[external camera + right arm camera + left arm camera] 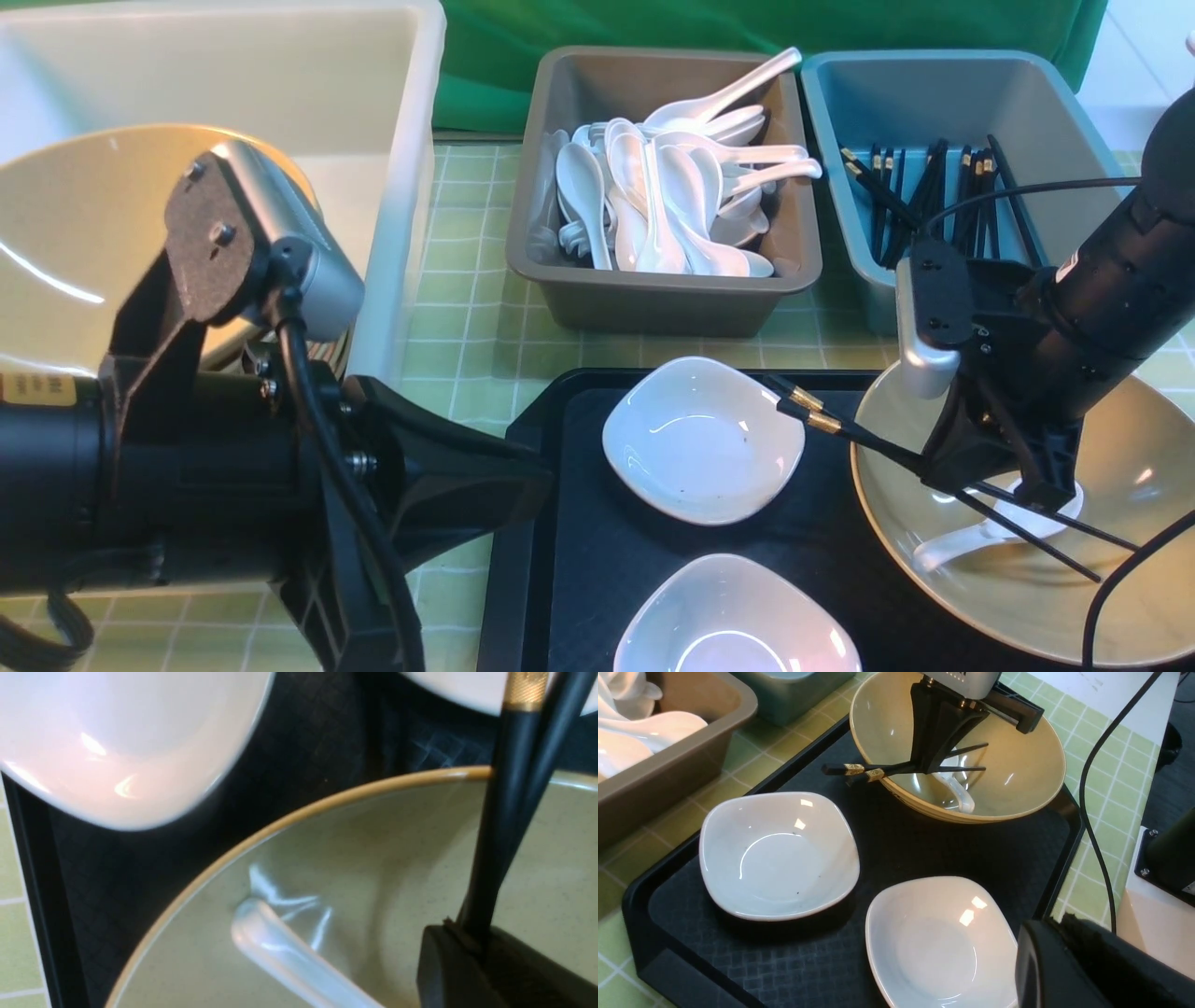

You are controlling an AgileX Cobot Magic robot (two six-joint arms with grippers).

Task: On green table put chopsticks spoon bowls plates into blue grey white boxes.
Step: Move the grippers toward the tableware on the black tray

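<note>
A tray (579, 560) lies at the table's (467, 308) front edge. On its left half the far plate (702, 439) sits behind the near plate (738, 621). On its right end a bowl (1139, 560) holds a spoon (962, 543). My right gripper (994, 481) pinches the chopsticks (840, 427) across the bowl's left rim. Behind the tray stand the spoon box (653, 299) and, right of it, the chopstick box (1027, 103). The large box (411, 187) fills the back left corner.

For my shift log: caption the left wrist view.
Right gripper closed on the chopsticks lying across the tan bowl, spoon inside.

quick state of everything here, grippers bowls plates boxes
right gripper, shut on chopsticks
left gripper, shut, empty
right bowl, on tray, spoon inside
left bowl, in white box
plates, empty, on tray
grey box, full of spoons
blue box, holding stored chopsticks
</note>
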